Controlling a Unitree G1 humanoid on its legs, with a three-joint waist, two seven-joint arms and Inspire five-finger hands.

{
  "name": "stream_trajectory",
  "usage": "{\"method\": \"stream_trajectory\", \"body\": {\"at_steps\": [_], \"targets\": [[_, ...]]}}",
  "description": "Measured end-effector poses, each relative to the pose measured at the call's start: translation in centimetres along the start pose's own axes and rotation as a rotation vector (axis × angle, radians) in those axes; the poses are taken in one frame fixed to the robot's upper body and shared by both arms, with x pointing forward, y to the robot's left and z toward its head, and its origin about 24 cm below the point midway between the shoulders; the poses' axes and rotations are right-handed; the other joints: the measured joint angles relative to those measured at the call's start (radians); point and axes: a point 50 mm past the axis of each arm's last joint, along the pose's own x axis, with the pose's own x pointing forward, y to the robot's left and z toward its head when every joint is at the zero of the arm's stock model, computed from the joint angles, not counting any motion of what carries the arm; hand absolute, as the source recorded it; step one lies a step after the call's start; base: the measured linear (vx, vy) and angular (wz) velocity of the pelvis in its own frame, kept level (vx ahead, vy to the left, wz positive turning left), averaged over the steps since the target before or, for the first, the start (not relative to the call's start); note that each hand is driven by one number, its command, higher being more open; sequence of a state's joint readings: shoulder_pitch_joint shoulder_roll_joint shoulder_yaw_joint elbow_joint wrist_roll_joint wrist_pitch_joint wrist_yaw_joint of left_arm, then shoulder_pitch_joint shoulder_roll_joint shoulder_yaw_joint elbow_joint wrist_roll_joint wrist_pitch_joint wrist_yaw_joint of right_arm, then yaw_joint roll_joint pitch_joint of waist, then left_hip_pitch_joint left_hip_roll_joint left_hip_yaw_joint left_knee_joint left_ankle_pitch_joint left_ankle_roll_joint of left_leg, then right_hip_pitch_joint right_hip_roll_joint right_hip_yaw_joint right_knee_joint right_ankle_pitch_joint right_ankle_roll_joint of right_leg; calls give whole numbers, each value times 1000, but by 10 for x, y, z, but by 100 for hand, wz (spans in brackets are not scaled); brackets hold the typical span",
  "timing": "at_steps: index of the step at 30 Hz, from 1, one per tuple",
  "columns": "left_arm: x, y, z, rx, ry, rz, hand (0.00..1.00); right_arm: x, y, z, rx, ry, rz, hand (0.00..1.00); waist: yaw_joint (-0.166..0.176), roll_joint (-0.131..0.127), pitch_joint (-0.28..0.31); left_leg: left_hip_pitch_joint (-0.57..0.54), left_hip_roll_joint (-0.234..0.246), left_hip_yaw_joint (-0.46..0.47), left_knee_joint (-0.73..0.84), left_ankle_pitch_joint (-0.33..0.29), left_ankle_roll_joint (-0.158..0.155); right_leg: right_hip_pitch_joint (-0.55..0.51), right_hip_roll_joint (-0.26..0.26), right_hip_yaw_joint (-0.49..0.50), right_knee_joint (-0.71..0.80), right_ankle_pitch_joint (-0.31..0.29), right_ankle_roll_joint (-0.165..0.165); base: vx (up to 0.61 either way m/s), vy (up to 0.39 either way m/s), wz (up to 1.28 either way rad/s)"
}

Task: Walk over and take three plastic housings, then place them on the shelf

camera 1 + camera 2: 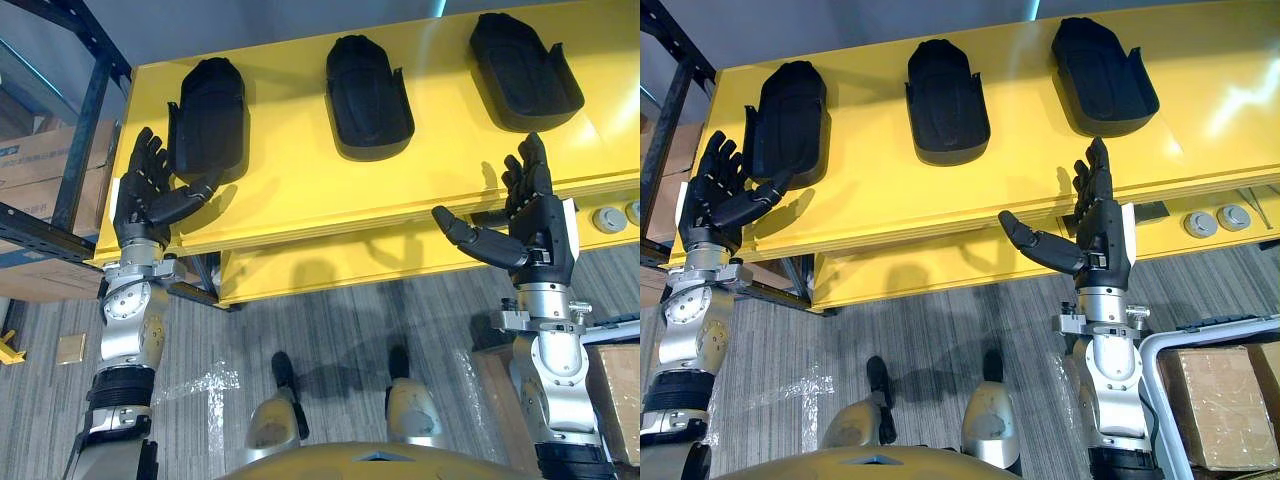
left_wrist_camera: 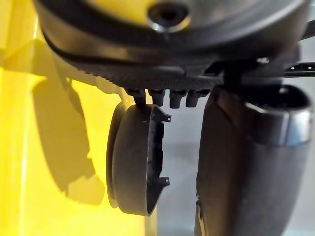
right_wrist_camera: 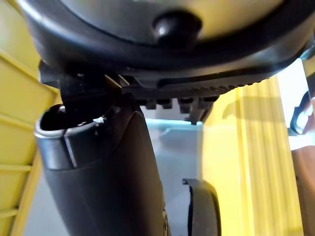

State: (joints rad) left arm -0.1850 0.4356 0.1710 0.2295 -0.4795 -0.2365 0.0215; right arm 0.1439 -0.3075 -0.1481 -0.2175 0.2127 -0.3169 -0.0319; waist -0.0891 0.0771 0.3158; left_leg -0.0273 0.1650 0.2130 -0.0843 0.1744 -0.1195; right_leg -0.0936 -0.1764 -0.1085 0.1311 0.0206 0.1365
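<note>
On the yellow shelf (image 1: 300, 190) lie three plastic housings (image 1: 368, 95); left hand (image 1: 140, 198) and right hand (image 1: 538, 232) spread open, empty.

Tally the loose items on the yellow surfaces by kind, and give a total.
Black housings: 3
Grey discs: 2
Total: 5

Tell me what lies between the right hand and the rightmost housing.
Nothing. In the left eye view, only a bare strip of the yellow table shows between the open right hand and the rightmost housing.
</note>
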Motion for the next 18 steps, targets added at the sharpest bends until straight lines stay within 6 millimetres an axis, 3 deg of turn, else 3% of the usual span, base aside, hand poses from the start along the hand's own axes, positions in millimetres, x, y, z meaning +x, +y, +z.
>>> {"method": "stream_trajectory", "body": {"at_steps": [5, 12, 15, 18], "targets": [[0, 1, 0, 2, 2, 13, 100, 0, 0, 0, 0, 0, 4, 100, 0, 0, -6, 0, 0, 1, 0, 0, 0, 5, 0, -1, -14, 3, 4, 0, 0, 0], [-5, 16, 0, 172, -23, 277, 100, -2, 1, -1, 0, 8, 5, 100, 1, -3, -40, 0, 0, 1, 0, -5, -3, 13, 2, 0, -29, 13, 11, 0, 0, 0], [-19, 23, 6, 204, -98, 391, 100, -10, 0, -7, 3, 48, -23, 100, 3, -8, -62, 3, 0, 1, 0, -11, -4, 23, 2, -3, -44, 15, 13, 10, -2, 1], [-51, 14, 17, 127, -192, 434, 100, -28, 2, -25, 37, 144, -113, 100, 7, -17, -93, 21, 0, 2, -1, -24, -7, 58, 2, -11, -70, 16, 13, 41, -6, 4]]}}
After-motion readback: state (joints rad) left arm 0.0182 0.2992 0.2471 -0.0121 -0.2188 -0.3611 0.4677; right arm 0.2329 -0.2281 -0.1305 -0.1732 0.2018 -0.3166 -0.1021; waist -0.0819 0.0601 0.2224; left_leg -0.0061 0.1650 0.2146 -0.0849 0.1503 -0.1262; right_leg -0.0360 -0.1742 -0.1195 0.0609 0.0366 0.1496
